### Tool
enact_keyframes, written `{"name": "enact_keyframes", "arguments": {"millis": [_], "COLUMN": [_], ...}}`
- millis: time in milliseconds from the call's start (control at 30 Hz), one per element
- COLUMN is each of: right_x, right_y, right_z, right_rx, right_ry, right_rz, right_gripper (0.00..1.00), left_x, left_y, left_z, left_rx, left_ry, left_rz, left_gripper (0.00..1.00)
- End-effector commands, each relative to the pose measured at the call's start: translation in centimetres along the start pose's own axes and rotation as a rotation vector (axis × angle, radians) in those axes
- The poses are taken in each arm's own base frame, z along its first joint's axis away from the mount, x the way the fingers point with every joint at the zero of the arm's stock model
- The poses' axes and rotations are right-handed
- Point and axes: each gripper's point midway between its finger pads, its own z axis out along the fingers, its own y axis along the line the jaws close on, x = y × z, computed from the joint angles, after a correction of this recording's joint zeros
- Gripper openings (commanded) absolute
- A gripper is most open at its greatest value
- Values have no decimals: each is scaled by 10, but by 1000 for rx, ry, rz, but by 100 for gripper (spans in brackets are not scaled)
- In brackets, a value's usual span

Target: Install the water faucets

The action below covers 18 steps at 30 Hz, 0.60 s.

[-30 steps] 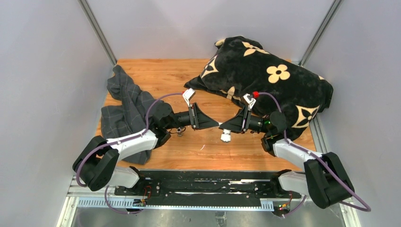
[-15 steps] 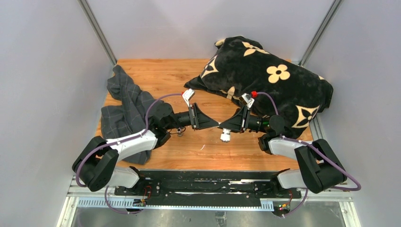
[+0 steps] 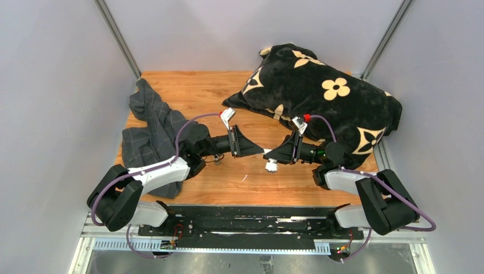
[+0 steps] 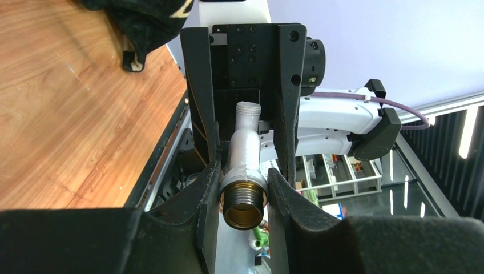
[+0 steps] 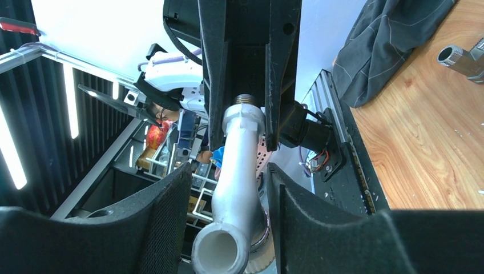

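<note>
Cushion (image 3: 334, 91) right, cloth (image 3: 149, 137) left of white tap (image 3: 271, 166)

Wooden table (image 3: 194, 91): warm brown plank-grain top with a few pale scuffs towards the near edge.

Lying on it:
- Grey checked cloth (image 3: 149, 134): crumpled, running along the left edge from the far-left corner towards the near side.
- Black plush cushion (image 3: 325, 94) with cream flower motifs: fills the far-right part and overhangs the right edge.
- Grey metal T-shaped piece (image 5: 459, 57): small, with a round open end, resting on bare wood in the left half, near the cloth but apart from it and well apart from the cushion.
</note>
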Motion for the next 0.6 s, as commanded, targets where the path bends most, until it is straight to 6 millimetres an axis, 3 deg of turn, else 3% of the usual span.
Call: {"name": "enact_keyframes", "arguments": {"millis": [0, 100, 333, 467, 500, 533, 567], "right_x": [11, 9, 6, 8, 8, 8, 8], "right_y": [1, 0, 2, 4, 3, 4, 4], "right_z": [0, 1, 3, 3, 3, 2, 2], "right_rx": [-7, -4, -9, -15, -15, -14, -15], "right_ry": [39, 37, 50, 59, 58, 59, 57], "right_rz": [-60, -75, -83, -81, -80, -79, -79], "right_gripper": [51, 50, 23, 23, 18, 5, 1], "left_x": [-7, -6, -4, -4, -4, -5, -5], "left_y": [-19, -17, -15, -14, -15, -15, -15], "left_z": [1, 1, -1, 0, 0, 0, 0], "left_rx": [45, 30, 13, 11, 12, 11, 11], "left_ry": [-16, -5, 4, 4, 6, 4, 4], "left_rz": [56, 52, 62, 65, 68, 69, 70], "left_gripper": [0, 0, 0, 0, 0, 0, 0]}}
